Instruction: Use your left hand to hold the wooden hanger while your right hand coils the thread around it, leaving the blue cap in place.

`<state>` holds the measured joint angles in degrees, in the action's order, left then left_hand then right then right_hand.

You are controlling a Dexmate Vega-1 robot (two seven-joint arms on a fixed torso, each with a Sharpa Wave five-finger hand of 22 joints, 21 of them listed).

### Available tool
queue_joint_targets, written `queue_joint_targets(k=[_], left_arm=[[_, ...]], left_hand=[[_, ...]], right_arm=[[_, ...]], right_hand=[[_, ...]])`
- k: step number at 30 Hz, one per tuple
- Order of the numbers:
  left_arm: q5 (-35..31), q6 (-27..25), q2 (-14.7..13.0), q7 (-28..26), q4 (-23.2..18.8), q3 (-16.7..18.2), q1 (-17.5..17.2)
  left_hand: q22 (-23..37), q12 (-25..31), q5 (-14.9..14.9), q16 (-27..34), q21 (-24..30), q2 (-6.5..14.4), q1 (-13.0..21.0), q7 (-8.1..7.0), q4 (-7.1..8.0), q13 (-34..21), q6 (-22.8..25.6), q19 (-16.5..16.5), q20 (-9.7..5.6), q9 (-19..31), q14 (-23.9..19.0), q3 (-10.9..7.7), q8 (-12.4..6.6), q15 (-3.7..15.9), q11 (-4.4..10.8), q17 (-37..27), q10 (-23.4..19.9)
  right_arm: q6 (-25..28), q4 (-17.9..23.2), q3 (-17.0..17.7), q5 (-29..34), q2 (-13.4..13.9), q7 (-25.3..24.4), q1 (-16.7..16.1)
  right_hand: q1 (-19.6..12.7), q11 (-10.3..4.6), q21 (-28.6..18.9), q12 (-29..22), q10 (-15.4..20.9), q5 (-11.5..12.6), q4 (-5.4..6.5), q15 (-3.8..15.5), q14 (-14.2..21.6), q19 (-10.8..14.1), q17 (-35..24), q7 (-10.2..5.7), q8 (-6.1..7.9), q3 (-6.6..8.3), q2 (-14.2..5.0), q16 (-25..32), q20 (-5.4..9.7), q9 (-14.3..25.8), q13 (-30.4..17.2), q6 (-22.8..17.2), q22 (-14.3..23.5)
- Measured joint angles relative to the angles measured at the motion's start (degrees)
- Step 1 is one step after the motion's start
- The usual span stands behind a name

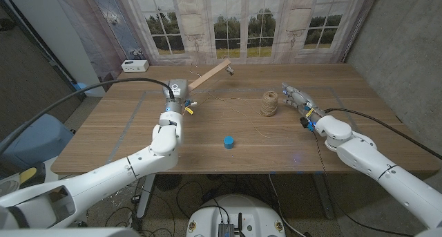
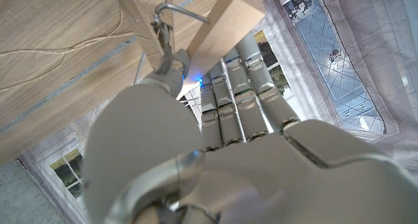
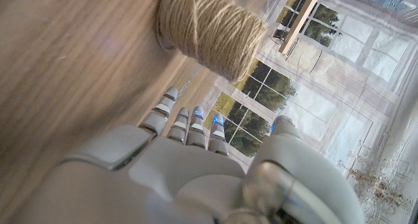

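Note:
My left hand (image 1: 175, 93) grips one end of the wooden hanger (image 1: 209, 74) at the table's back middle, lifted and slanting up to the right, a metal clip (image 1: 229, 70) at the far end. In the left wrist view the fingers (image 2: 241, 87) wrap the hanger (image 2: 222, 28) below the hook (image 2: 173, 15), and a loose thread (image 2: 65, 49) lies on the table. The twine spool (image 1: 269, 103) stands upright right of centre. My right hand (image 1: 298, 99) is just right of it, fingers apart, holding nothing; the spool (image 3: 210, 29) is beyond its fingertips (image 3: 186, 116). The blue cap (image 1: 228, 141) sits at front centre.
A small white box (image 1: 135, 65) sits at the table's back left corner. Curtains and windows close off the back edge. A blue bin (image 1: 31, 140) stands off the table's left side. Black cables trail from both forearms.

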<state>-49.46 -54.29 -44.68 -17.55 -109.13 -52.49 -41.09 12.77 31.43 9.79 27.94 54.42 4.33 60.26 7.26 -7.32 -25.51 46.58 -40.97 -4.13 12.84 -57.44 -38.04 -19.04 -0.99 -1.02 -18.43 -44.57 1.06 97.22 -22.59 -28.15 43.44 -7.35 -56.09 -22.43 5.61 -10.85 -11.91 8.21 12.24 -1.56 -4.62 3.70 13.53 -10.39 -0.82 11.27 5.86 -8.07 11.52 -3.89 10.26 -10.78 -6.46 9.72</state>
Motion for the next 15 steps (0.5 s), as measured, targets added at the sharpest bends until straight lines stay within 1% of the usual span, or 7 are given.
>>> queue_joint_targets(k=[2, 4, 5, 8, 9, 13, 15], left_arm=[[-0.8, 0.9, -0.2, 0.3, -0.1, 0.5, -0.4], [-1.3, 1.5, -0.5, 0.4, -0.2, 1.3, -0.9], [-1.6, 1.9, -0.6, 0.5, -0.3, 1.8, -1.4], [-2.2, 2.7, -0.9, 0.7, -0.3, 3.0, -2.3], [-2.3, 2.9, -0.9, 0.7, -0.3, 3.1, -2.3], [-3.0, 4.1, -0.9, 0.7, -0.4, 4.6, -3.5], [-3.2, 4.5, -1.0, 0.7, -0.4, 5.4, -4.1]], left_hand=[[0.0, 0.3, 0.0, 0.0, 0.1, 0.0, 0.0, 0.0, 0.07, 0.0, 0.0, 0.0, 0.0, 0.0, 0.0, 0.06, 0.0, 0.0, 0.0, -0.1, 0.0], [-0.2, 0.4, 0.0, 0.0, 0.1, 0.0, 0.0, 0.0, 0.07, 0.0, 0.0, 0.0, 0.0, 0.0, 0.0, 0.06, -0.02, 0.0, 0.0, -0.4, 0.0], [-0.3, 0.4, 0.0, 0.0, 0.4, 0.0, 0.0, -0.01, 0.07, 0.0, 0.0, 0.0, 0.0, 0.0, 0.0, 0.07, -0.02, 0.0, 0.0, -0.4, 0.0], [-0.3, 0.4, 0.0, 0.0, 0.5, 0.0, 0.0, -0.01, 0.07, 0.0, 0.0, 0.0, 0.0, 0.0, 0.0, 0.07, -0.02, 0.0, 0.0, -0.4, 0.0], [-0.3, 0.4, 0.0, 0.0, 0.5, 0.0, 0.0, -0.01, 0.07, 0.0, 0.0, 0.2, 0.21, 0.0, 0.0, 0.07, -0.02, 0.01, 0.0, -0.4, 0.0], [-0.3, 0.6, 0.0, -0.1, 1.0, 0.0, 0.0, -0.01, 0.07, 0.0, 0.0, 0.3, 0.31, 0.0, 0.0, 0.07, -0.03, 0.01, 0.11, -0.6, 0.1], [-0.3, 0.6, 0.0, -0.2, 1.0, 0.0, 0.0, -0.02, 0.07, 0.0, 0.0, 0.3, 0.29, 0.0, 0.0, 0.07, -0.03, 0.01, 0.22, -0.8, 0.2]], right_arm=[[1.3, 1.5, -0.5, 0.8, 0.5, -0.4, 0.4], [4.6, 3.5, -1.4, 2.6, 1.2, -1.3, 1.0], [4.6, 3.5, -1.4, 2.6, 1.2, -1.3, 1.0], [8.4, 5.9, -2.7, 4.8, 1.9, -2.1, 2.1], [8.6, 6.4, -3.0, 4.9, 2.0, -2.2, 2.3], [13.0, 8.5, -4.7, 7.7, 2.4, -2.9, 3.8], [15.4, 9.5, -5.6, 9.1, 2.5, -3.2, 4.6]], right_hand=[[0.0, -0.09, 0.0, 0.0, 0.1, 0.0, -0.06, 0.0, 0.0, 0.0, 0.0, 0.0, 0.0, 0.06, 0.0, 0.0, 0.0, 0.0, 0.0, 0.0, 0.0], [0.0, -0.09, 0.0, 0.0, 0.1, 0.0, -0.06, 0.0, 0.0, 0.0, 0.0, -0.21, 0.0, 0.06, 0.0, 0.0, 0.0, 0.0, 0.0, -0.2, 0.0], [0.0, -0.09, 0.0, 0.0, 0.1, 0.0, -0.06, 0.03, 0.0, 0.0, 0.0, -0.21, 0.0, 0.06, 0.0, 0.0, 0.0, 0.0, 0.0, -0.2, 0.0], [-0.3, -0.09, 0.0, 0.0, 0.1, -0.4, -0.3, 0.21, 0.2, 0.0, 0.0, -0.2, 0.0, 0.3, -0.28, 0.0, 0.0, 0.0, 0.0, -0.2, 0.0], [-0.3, -0.09, 0.0, 0.0, 0.1, -0.4, -0.29, 0.21, 0.2, 0.0, 0.0, -0.21, 0.0, 0.29, -0.31, 0.0, 0.0, 0.0, 0.0, -0.2, 0.0], [-0.6, -0.09, 0.0, 0.0, 0.1, -0.4, -0.47, 0.21, 0.2, 0.0, 0.0, -0.2, 0.0, 0.47, -0.53, 0.0, 0.0, 0.0, 0.0, -0.2, 0.0], [-0.9, -0.53, 0.0, 0.0, 0.1, -0.4, -0.64, 0.21, 0.2, 0.0, 0.0, -0.2, 0.0, 0.64, -0.31, 0.0, 0.0, 0.0, 0.0, -0.2, 0.0]])
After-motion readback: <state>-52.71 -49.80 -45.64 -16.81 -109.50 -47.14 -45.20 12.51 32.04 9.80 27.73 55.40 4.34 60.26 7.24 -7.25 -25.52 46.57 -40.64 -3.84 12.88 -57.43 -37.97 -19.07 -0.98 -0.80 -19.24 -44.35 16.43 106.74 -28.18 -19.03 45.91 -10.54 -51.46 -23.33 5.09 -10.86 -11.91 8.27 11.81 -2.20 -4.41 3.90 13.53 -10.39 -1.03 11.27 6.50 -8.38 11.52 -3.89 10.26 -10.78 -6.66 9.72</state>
